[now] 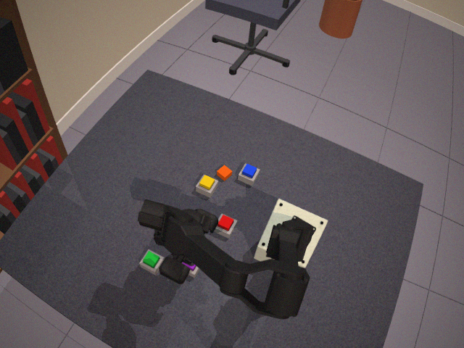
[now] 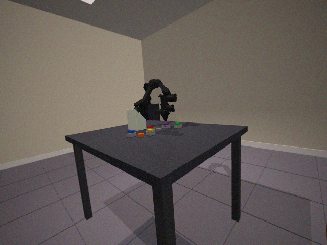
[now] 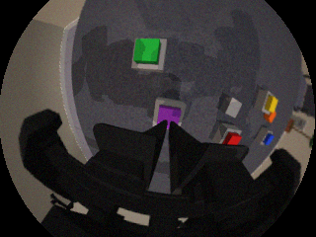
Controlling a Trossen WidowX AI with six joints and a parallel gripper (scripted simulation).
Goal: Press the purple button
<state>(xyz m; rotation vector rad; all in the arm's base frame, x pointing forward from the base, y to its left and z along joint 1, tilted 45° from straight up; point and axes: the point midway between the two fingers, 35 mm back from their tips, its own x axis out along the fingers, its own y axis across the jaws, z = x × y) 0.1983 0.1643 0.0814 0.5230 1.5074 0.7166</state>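
Observation:
The purple button (image 1: pixel 190 266) (image 2: pixel 165 123) (image 3: pixel 169 114) has a pale grey base and is partly hidden by the arm in the top view. My gripper (image 2: pixel 165 120) (image 3: pixel 168 123) is shut and empty, pointing down. Its tips are just above the purple cap in the exterior view and overlap the cap's near edge in the wrist view. A small gap seems to show between tips and cap; contact is hard to tell. The fingertips are hidden in the top view.
The green button (image 1: pixel 151 259) (image 3: pixel 147 50) is beside the purple one. The red button (image 1: pixel 225 222) (image 3: pixel 231 138) and a grey block (image 2: pixel 158 129) (image 3: pixel 233 107) are nearby. The yellow button (image 1: pixel 206 182), orange block (image 1: pixel 224 172) and blue button (image 1: pixel 249 170) are farther off. A pale stand (image 2: pixel 136 120) is near the arm's base.

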